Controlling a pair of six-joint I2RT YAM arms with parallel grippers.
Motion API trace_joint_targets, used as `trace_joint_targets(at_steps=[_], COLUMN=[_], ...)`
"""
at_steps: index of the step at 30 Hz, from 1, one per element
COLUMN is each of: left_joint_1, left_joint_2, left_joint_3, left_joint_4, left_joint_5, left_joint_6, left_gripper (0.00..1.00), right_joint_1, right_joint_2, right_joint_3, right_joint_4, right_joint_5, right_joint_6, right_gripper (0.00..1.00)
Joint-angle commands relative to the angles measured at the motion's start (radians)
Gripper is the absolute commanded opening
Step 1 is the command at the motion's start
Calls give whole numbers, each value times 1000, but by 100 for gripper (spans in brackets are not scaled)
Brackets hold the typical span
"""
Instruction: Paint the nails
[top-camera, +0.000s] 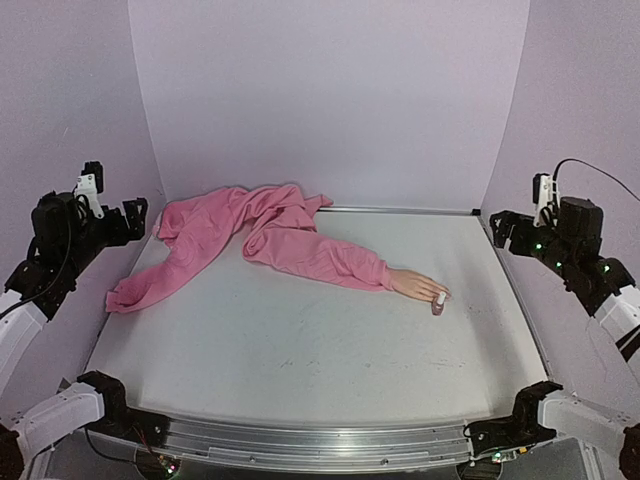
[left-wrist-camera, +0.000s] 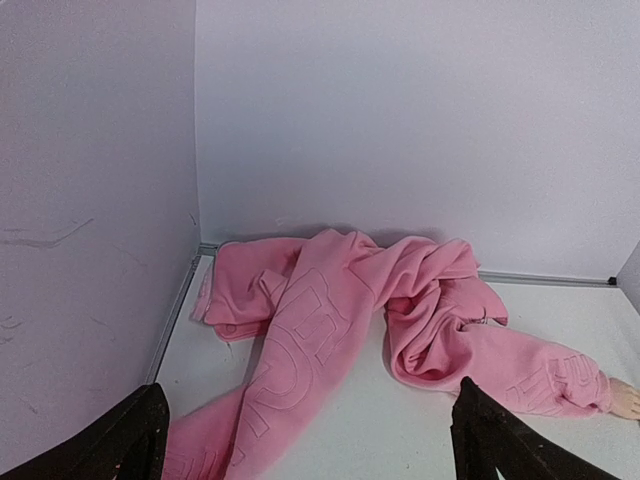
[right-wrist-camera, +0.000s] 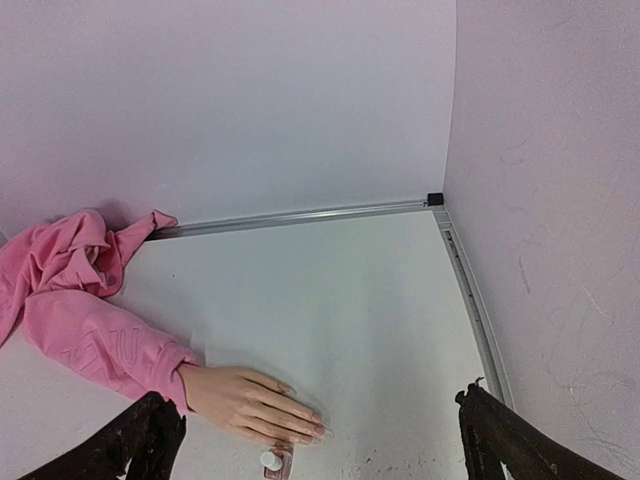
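Two YAM arms hang raised at opposite sides of the white tabletop (top-camera: 300, 350), nothing held. Across its far-left part sprawls a crumpled pink sweatshirt (top-camera: 240, 225), one sleeve running out toward the near-right. Left gripper (top-camera: 133, 214) and right gripper (top-camera: 503, 228) both stand spread wide and empty, per wrist views. From the sleeve cuff pokes the small peach mannequin hand (top-camera: 415, 286), palm down, flat on the table right of centre. Its long axis follows the sleeve, wrist far-left, fingertips near-right. Just beside the fingertips, on the near side, sits a tiny pinkish bottle with a pale cap (top-camera: 438, 306); touching or not, can't tell. Smallest of all, the nails (right-wrist-camera: 318, 419) show in the right wrist view only as faint tips, too small to judge any colour. Key geometry: the hand lies below and inboard of the right gripper, w/ fingers pointing toward that arm's side. The left gripper is well apart, sweatshirt between. Judgement: right arm is nearer, so a down-and-left reach for the bottle looks the probable opener.
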Motion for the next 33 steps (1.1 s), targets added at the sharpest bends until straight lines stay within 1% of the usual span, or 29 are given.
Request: trace_joint_targets(at_steps=[1, 10, 17, 23, 28, 33], left_joint_1=[31, 88, 115, 125, 129, 131], left_joint_2=[22, 116, 191, 235, 251, 264], left_joint_3=[17, 46, 69, 86, 94, 105], left_joint_4=[-9, -80, -123, -144, -150, -151], left_joint_5=[31, 105, 181, 243, 291, 328], left_joint_6=[-76, -180, -247, -295, -318, -331], left_gripper=[100, 100, 100, 100, 100, 100], right_joint_1=[-15, -40, -48, -5, 37, 94], right_joint_2=[43, 198, 413, 589, 706, 771], right_joint_3=[8, -12, 22, 41, 66, 103], right_joint_4=[9, -8, -92, -134, -147, -146], right_joint_5=[25, -58, -103, -111, -93, -87], right_joint_6=[43, 120, 143, 157, 169, 187], right_gripper=[98, 98, 98, 96, 86, 82])
